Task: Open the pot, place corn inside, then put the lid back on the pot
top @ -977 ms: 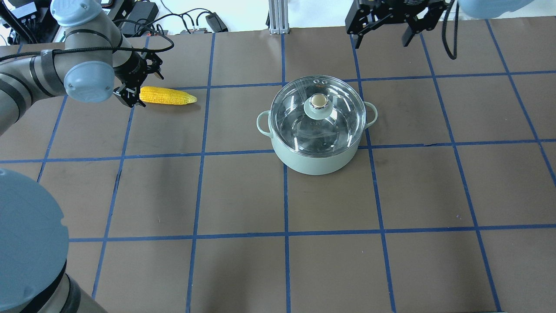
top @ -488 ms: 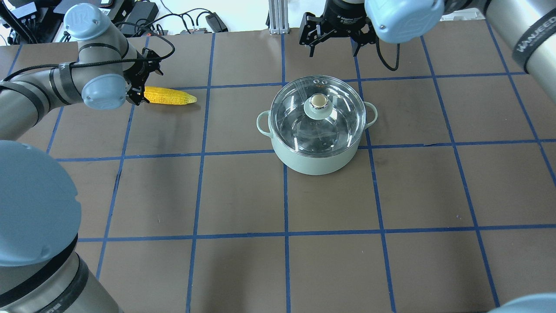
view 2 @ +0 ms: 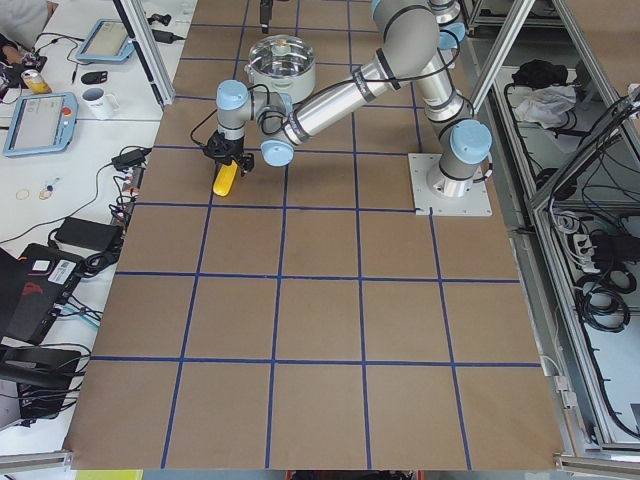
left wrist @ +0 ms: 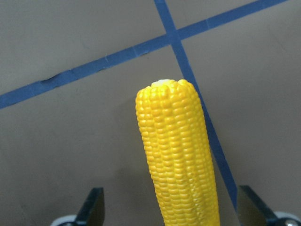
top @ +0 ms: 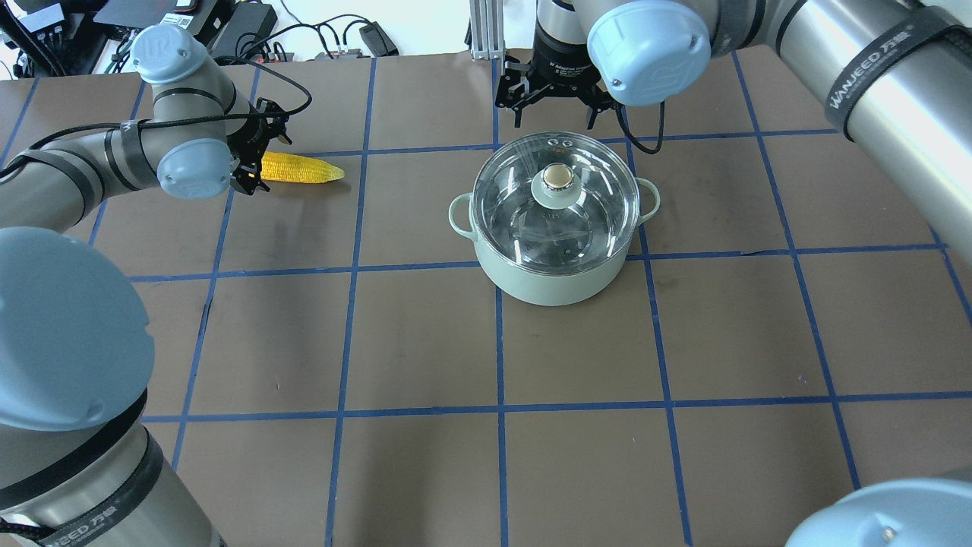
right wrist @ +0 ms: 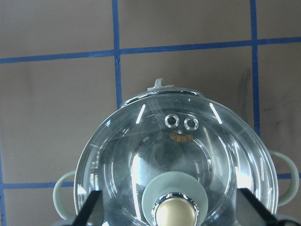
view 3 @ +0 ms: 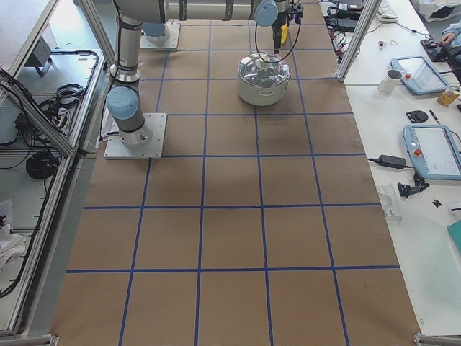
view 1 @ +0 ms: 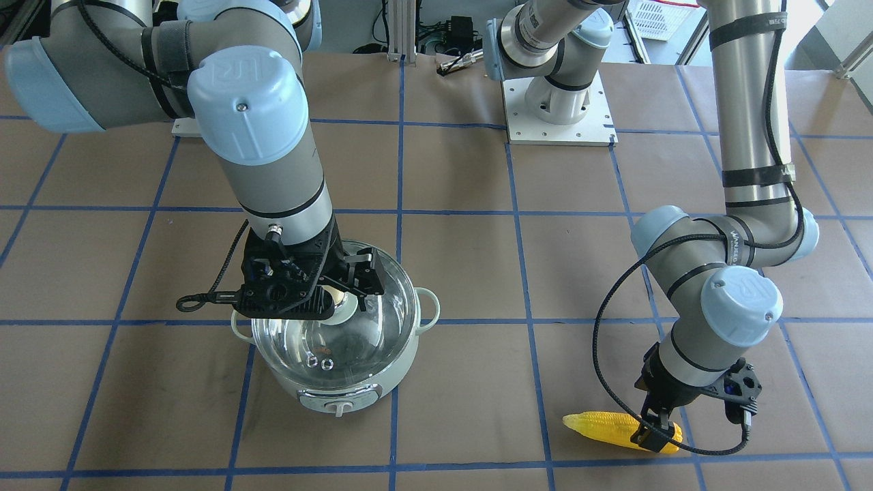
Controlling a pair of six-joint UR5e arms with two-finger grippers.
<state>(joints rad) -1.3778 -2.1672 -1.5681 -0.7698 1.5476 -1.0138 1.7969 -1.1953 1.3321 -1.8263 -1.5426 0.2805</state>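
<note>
Now: opening is judged to be the step in hand, since the lid (top: 524,201) is seated on the pot (top: 558,285) at the centre of the overhead view.
Right gripper (top: 554,120): spread and held over the lid. In its wrist view the knob (right wrist: 175,207) is seen at lower centre, between the jaws and not yet pinched.
Left gripper (left wrist: 171,205): spread, with one jaw on either side of the corn's thick end. No contact is seen in its wrist view.
Corn (top: 300,168): laid flat on the table (top: 425,334) at the upper left of the overhead view, well apart from the pot, with its tip pointed toward the pot.
Grasp: the knob should be centred between the jaws before they are closed. The green collar under the cream cap should be taken, and the glass left untouched.
Lift: the lid should be raised straight up and kept level until the rim is cleared, so that the pot is not dragged.
Risk: an off-centre pinch could tilt the lid and catch it on the rim, and the smooth knob may slip.
Set-down: a bare patch of table away from the corn's path should be chosen.
Corn pick: the thick end should be gripped squarely, because a rounded ear is likely to roll when only one jaw touches it.
</note>
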